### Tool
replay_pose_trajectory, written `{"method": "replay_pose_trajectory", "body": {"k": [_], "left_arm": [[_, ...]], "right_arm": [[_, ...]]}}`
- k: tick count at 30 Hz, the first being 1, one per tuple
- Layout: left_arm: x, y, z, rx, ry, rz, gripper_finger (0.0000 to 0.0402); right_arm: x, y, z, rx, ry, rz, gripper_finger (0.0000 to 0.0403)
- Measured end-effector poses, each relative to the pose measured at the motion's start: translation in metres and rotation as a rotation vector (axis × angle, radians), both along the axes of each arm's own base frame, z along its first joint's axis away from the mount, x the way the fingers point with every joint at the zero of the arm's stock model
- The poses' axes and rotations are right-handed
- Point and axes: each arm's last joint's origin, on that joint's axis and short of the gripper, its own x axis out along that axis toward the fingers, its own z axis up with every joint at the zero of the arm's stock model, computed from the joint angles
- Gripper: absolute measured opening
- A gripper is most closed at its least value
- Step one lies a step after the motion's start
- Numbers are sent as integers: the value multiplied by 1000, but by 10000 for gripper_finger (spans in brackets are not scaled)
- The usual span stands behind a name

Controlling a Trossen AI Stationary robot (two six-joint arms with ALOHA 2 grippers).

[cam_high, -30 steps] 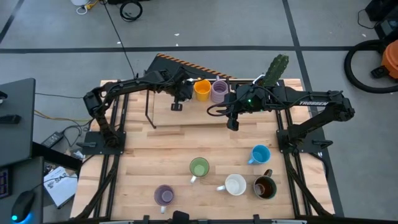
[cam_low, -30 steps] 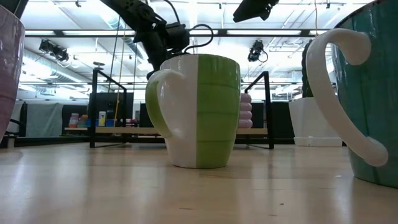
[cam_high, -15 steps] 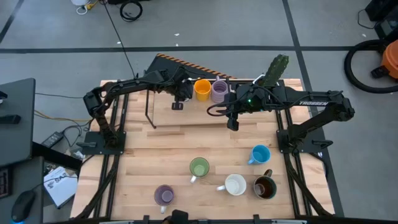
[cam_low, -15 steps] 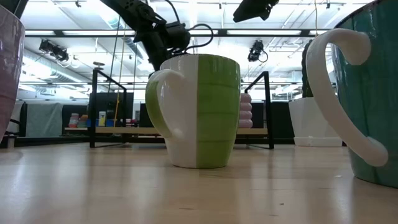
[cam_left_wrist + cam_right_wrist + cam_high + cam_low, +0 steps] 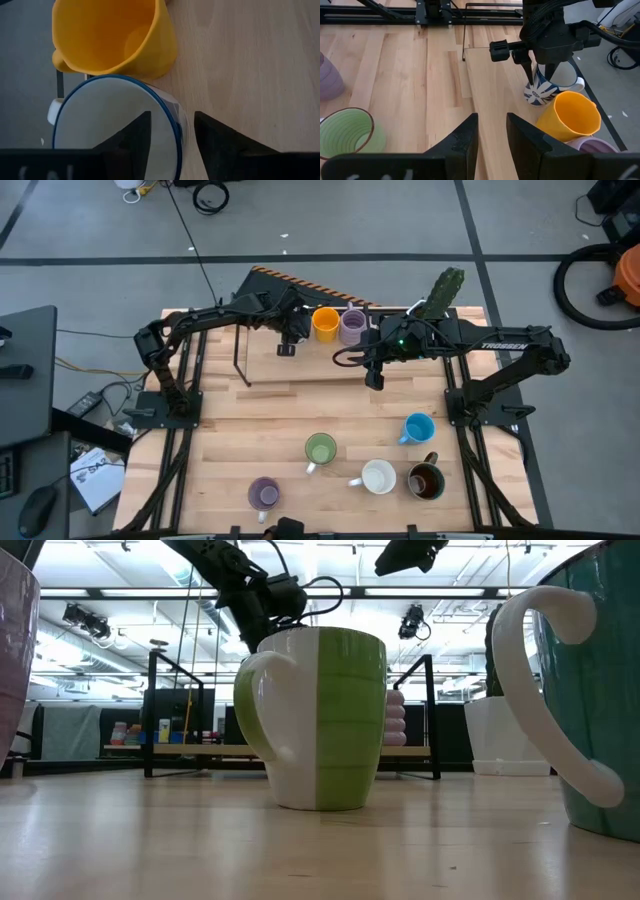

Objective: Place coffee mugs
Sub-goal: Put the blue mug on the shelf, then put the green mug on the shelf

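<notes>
White mug with a blue rim [image 5: 107,125] stands upright, mouth up, on the raised wooden shelf [image 5: 300,365], touching the orange mug [image 5: 325,323]. Since a second ago my left gripper [image 5: 538,70] has spread; fingers straddle the rim, one inside. Right gripper [image 5: 374,380] hovers nearby, parted, empty.

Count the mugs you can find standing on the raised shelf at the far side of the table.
3: an orange mug, a lavender mug beside it, and a blue-rimmed white mug under the left gripper, hidden from above.
</notes>
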Motion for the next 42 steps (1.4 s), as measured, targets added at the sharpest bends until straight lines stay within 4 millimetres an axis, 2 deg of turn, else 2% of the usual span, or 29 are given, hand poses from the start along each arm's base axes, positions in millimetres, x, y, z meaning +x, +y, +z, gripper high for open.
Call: {"method": "replay_pose_trajectory", "body": {"k": [5, 11, 21, 27, 32, 42], "left_arm": [[0, -2, 2, 4, 2, 5, 174], [2, -9, 7, 52, 22, 0, 212], [8, -15, 40, 91, 18, 5, 233], [9, -29, 59, 77, 55, -4, 233], [15, -65, 67, -80, 54, -76, 233], [11, -172, 69, -325, 171, -165, 213]], "right_arm": [[0, 0, 0, 0, 0, 0, 107], [0, 0, 0, 0, 0, 0, 107], [0, 1, 0, 23, -3, 14, 107], [0, 1, 0, 22, -2, 14, 107], [-2, 6, -5, 37, 36, 24, 107], [-12, 39, -47, 4, 52, 30, 107]]}}
